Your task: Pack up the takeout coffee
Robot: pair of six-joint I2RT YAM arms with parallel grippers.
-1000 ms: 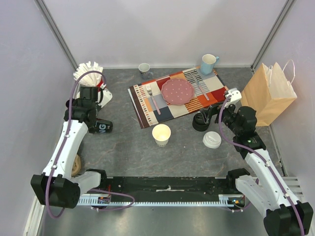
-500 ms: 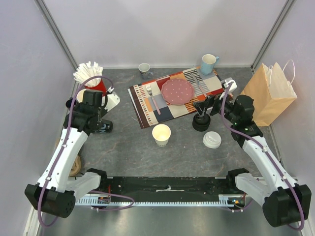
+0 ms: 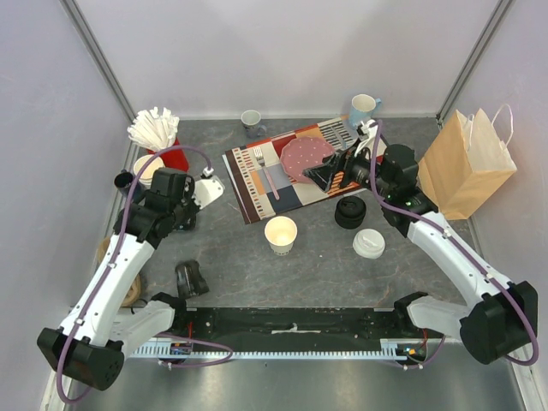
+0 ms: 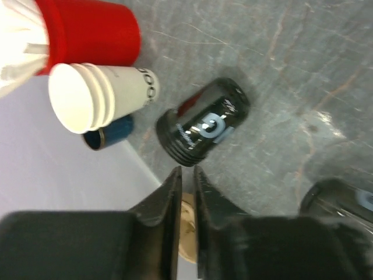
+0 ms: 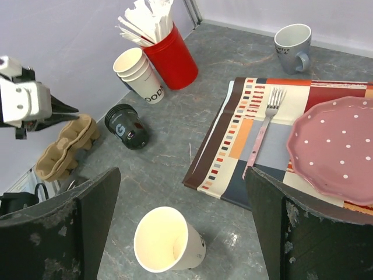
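Two coffee cups, and neither has its lid on. The cream cup [image 3: 281, 233] stands open on the table [image 3: 317, 265] just in front of the placemat [image 3: 257, 193]. The black cup [image 3: 190, 278] lies on its side towards the near left, close to the one cardboard carrier [image 5: 64, 146]. Two lids sit loose near each other on the right, the black lid [image 3: 349, 211] and the white lid [image 3: 368, 243]. The left gripper [image 4: 187, 169] hangs clear of the black cup, fingers almost together with only a slit between them, holding nothing. The right gripper [image 3: 330, 171] is spread wide and empty over the placemat, by the one pink plate [image 5: 335, 149]. Two mugs stand at the back, a grey mug [image 3: 251, 118] and a blue mug [image 3: 361, 104], and one paper bag [image 3: 471, 163] stands at the right.
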